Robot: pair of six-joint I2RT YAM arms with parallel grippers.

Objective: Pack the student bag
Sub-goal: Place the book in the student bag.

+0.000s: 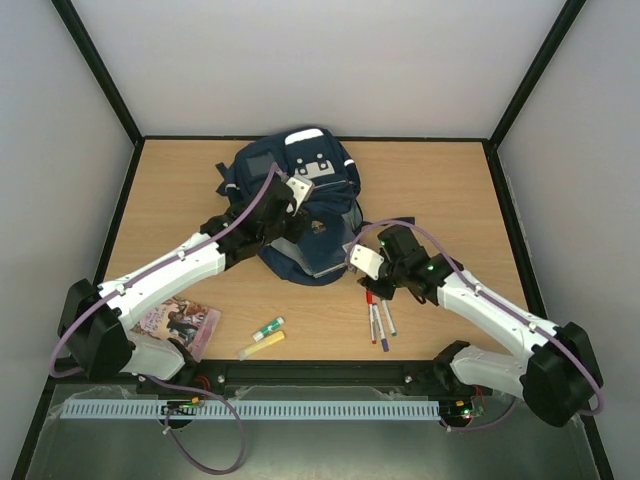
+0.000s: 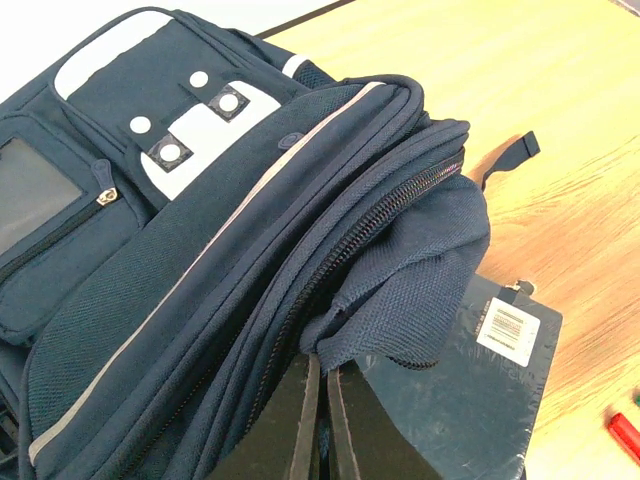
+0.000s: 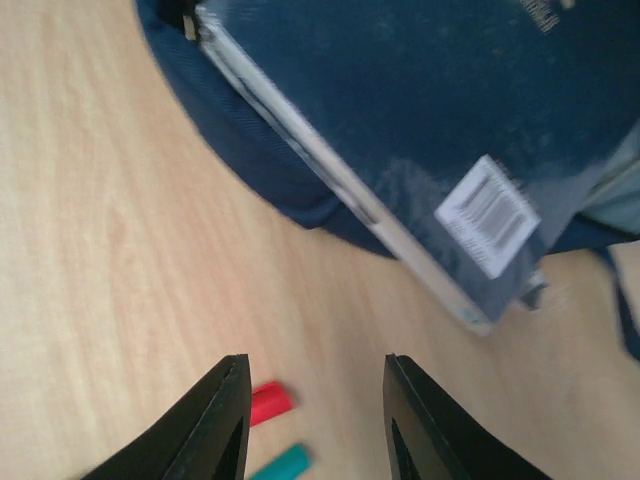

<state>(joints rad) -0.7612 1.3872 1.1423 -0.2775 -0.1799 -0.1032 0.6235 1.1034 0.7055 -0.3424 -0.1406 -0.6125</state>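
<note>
Navy fabric shows in the top view: student bag (image 1: 325,215) lying at upper centre of the bench (image 1: 450,200), with pens (image 1: 379,322) loose at lower right.

From the left wrist: left pincer (image 2: 320,370) pressed together on a thin fold of the bag's mouth, at bottom centre, holding it up beside a dark book (image 2: 470,400) poking out at lower right. Could lose that fold, probably dropping fabric across the opening.

From the right wrist, blurred: right pincer (image 3: 312,420) spread, holding nothing, over a red pen (image 3: 268,403) at bottom frame. Might scatter pens or knock the book if lowered off-centre.
</note>
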